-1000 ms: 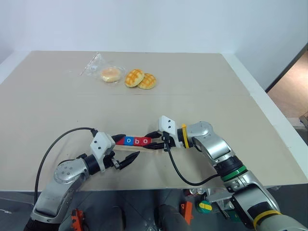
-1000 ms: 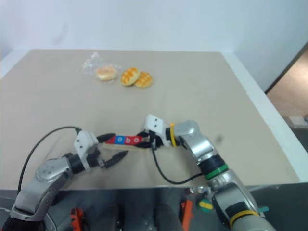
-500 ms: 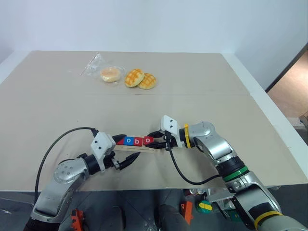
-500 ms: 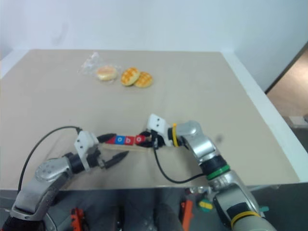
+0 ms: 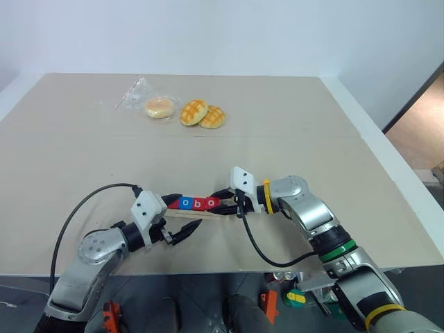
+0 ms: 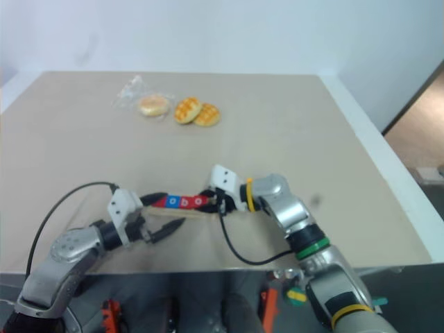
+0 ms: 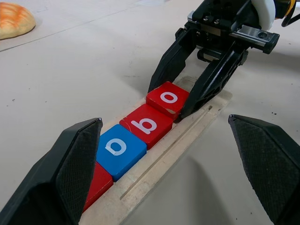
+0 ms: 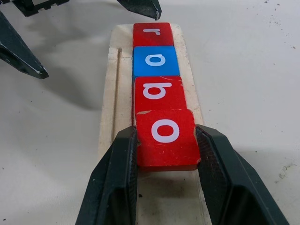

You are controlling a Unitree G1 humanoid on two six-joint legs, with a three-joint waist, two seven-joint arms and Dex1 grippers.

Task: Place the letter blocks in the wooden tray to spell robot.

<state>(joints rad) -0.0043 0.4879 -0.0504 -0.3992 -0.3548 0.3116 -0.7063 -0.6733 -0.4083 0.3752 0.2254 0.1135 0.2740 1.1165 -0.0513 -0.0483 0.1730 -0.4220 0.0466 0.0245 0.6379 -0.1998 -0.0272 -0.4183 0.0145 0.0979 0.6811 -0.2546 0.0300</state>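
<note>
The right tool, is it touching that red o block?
Touching: the right wrist view shows the right tool with both fingers pressed against the red o block.

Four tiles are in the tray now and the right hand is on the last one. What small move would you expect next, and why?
Probably open the right hand: its fingers clamp the red o block, which already sits in the wooden tray against the red b block, after r and blue o. The left hand hangs open at the tray's other end.

Pale wooden tray (image 8: 117, 93) on table, 4 letter blocks (image 8: 157, 79) in row: red r, blue o, red b, red o
</note>
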